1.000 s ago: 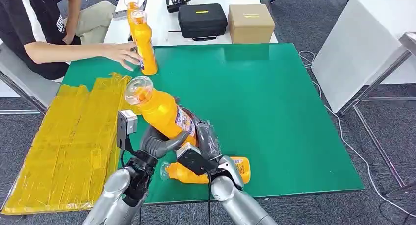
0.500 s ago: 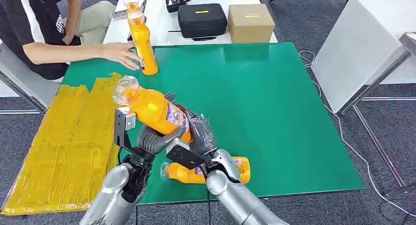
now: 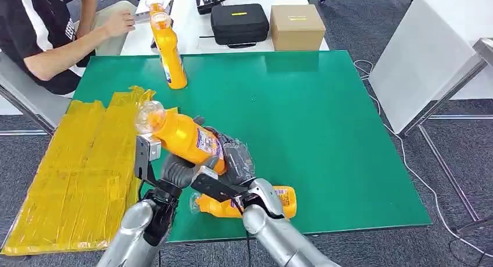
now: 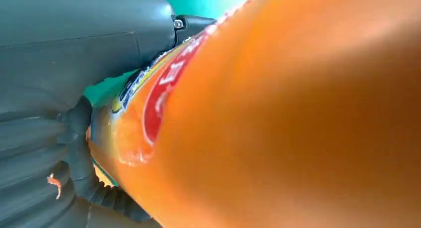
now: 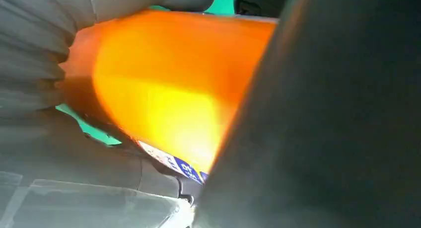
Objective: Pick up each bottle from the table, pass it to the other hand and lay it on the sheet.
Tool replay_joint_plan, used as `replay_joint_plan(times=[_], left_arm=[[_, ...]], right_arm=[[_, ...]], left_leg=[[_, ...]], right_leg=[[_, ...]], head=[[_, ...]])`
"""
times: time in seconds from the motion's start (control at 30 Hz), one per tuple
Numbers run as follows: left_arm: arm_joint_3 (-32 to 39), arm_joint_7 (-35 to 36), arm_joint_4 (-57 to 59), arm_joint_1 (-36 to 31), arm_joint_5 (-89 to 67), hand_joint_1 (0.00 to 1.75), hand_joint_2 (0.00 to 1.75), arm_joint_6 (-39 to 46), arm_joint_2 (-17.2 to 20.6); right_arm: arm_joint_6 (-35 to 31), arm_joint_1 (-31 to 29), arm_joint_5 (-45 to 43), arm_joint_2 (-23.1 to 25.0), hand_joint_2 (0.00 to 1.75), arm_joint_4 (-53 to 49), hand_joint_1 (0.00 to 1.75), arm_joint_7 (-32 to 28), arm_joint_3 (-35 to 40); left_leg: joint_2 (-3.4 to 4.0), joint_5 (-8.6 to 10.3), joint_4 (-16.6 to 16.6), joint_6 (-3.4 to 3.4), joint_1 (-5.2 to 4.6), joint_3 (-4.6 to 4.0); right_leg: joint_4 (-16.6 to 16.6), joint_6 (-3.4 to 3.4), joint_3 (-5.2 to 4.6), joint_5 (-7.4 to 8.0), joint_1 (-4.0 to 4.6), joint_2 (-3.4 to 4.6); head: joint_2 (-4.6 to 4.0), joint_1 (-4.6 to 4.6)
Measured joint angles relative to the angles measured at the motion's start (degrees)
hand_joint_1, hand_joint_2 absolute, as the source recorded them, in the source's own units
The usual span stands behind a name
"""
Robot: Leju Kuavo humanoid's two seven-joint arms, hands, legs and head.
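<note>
Currently left hand (image 3: 181, 169) and right hand (image 3: 235, 162) both grip the tilted orange juice bottle (image 3: 180, 136) above the green bench (image 3: 325, 121), cap toward the yellow sheet (image 3: 81, 168). Second bottle (image 3: 285, 200) lies on the bench under the right arm; third bottle (image 3: 168, 49) stands upright at the far edge near a person (image 3: 40, 28).

Four bottles (image 3: 185, 138), one sheet (image 3: 81, 168)

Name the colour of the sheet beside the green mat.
Yellow; the sheet shows best in the head view.
</note>
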Motion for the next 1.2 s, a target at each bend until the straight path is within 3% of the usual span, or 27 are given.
replay_joint_plan(times=[1.07,1.1,1.13,1.2], left_arm=[[0.90,-1.79,-1.07,1.35,0.66,0.00,1.75,1.75,0.04],[1.00,-1.86,-1.18,1.35,0.74,1.59,1.75,1.97,0.04],[1.09,-1.88,-1.38,1.35,0.79,1.75,1.75,2.12,0.04],[1.09,-1.88,-1.51,1.34,0.79,1.75,1.75,2.21,0.04]], right_arm=[[4.92,1.96,-1.72,-0.33,1.75,0.96,1.75,-0.29,-0.11],[5.09,1.98,-1.79,-0.35,1.75,1.03,1.75,-0.33,-0.07],[5.22,1.98,-1.79,-0.33,1.75,1.11,1.75,-0.33,0.02],[5.22,1.98,-1.81,-0.33,1.75,1.20,1.75,-0.31,0.09]], left_leg=[[0.00,0.00,0.00,0.00,0.00,-0.04],[0.00,0.00,0.00,0.00,0.00,-0.04],[0.00,0.00,0.00,0.00,0.00,-0.04],[0.00,0.00,0.00,0.00,0.00,-0.04]], right_leg=[[0.00,0.00,-0.01,0.00,0.00,0.00],[0.00,0.00,-0.02,0.00,0.00,0.00],[0.00,0.00,-0.02,0.00,0.00,0.00],[0.00,0.00,-0.02,0.00,0.00,0.00]], head=[[0.00,-0.02],[0.02,-0.02],[0.00,-0.02],[0.00,0.00]])
